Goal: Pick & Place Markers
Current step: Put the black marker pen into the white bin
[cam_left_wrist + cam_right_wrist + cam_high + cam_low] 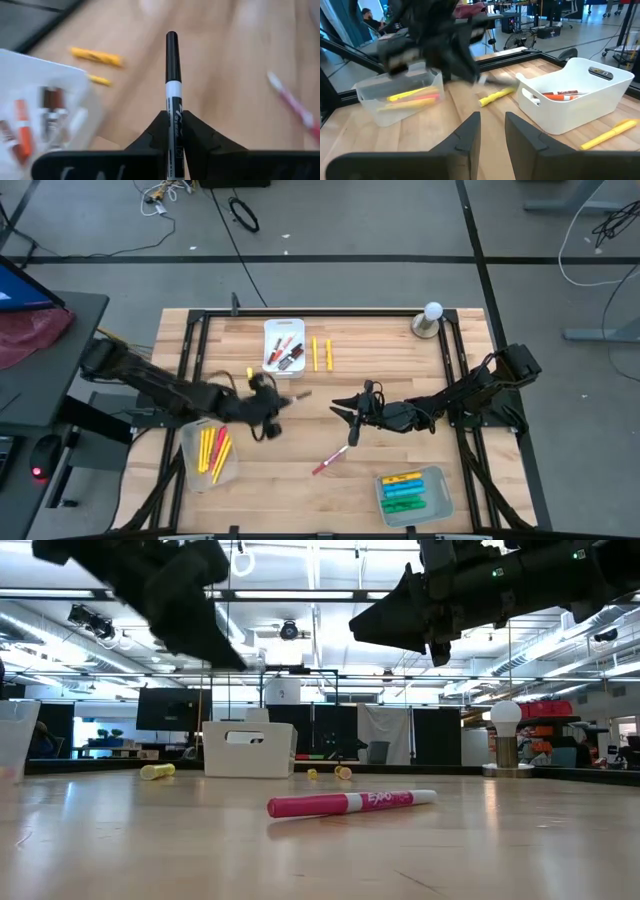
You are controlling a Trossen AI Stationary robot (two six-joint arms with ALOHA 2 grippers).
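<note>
My left gripper [175, 125] is above the table's middle left [283, 399], shut on a slim white marker [173, 95] with a black cap. My right gripper [492, 125] hovers over the table's middle [347, 420], open, with nothing between its fingers. A pink marker [330, 461] lies flat on the wood near the front; it also shows in the low view [350, 803]. Two yellow markers [320, 353] lie beside the white tray [284, 330], which holds red and dark markers. Another yellow marker [496, 96] lies near the left arm. My left gripper pinches the marker's white barrel [174, 102] between its two fingers. The marker lies along the fingers, and its black capped end [172, 55] sticks out past the fingertips. It is lifted clear of the table, and the fingers slant downward.
A clear tray [190, 442] at the front left holds yellow markers and a red one. Another clear tray [440, 485] at the front right holds blue, green and yellow ones. A round-bulbed lamp [431, 320] stands at the far right corner. A black frame [330, 313] edges the table.
</note>
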